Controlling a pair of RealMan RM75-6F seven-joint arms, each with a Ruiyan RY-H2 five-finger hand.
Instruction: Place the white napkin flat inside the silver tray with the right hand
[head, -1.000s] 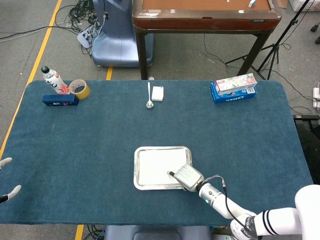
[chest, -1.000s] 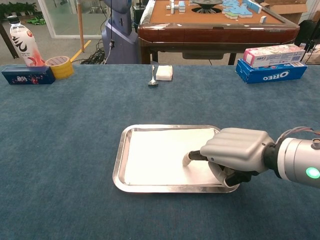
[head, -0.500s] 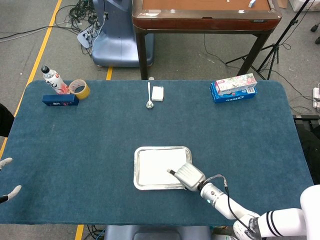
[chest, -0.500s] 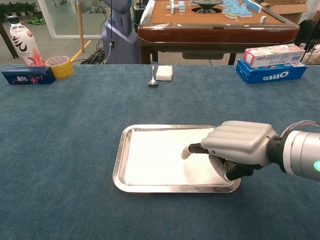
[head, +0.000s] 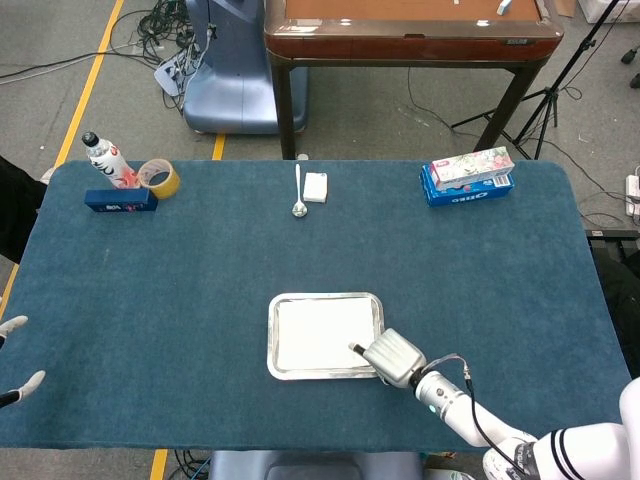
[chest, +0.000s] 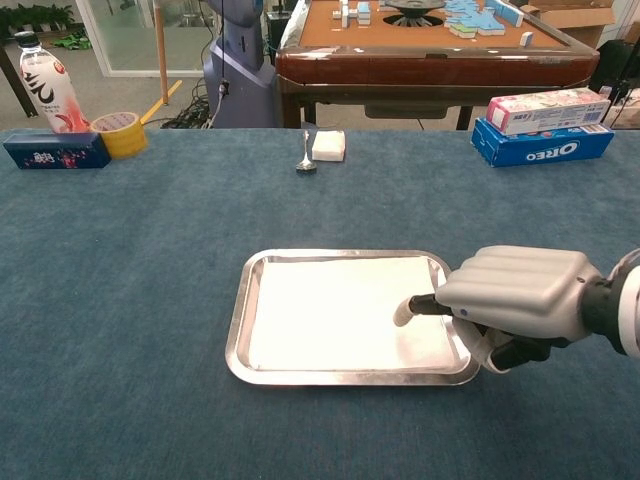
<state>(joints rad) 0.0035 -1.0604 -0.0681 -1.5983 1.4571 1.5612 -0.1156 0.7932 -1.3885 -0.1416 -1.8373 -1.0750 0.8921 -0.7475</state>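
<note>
- White napkin (chest: 345, 310) lies flat inside the silver tray (chest: 238, 330), covering nearly all of its floor; the placement looks done.
- Over the last second the right hand (chest: 515, 300) has slid from above the napkin out to the tray's 3 o'clock rim.
- It grasps nothing now, one fingertip (chest: 404, 313) poking over the napkin's edge, the rest curled.
- At the table's 9 o'clock edge the left hand (head: 18, 380) idles, released, fingers apart.

The left hand (head: 18, 355) is cut off by the head view's left edge.
</note>
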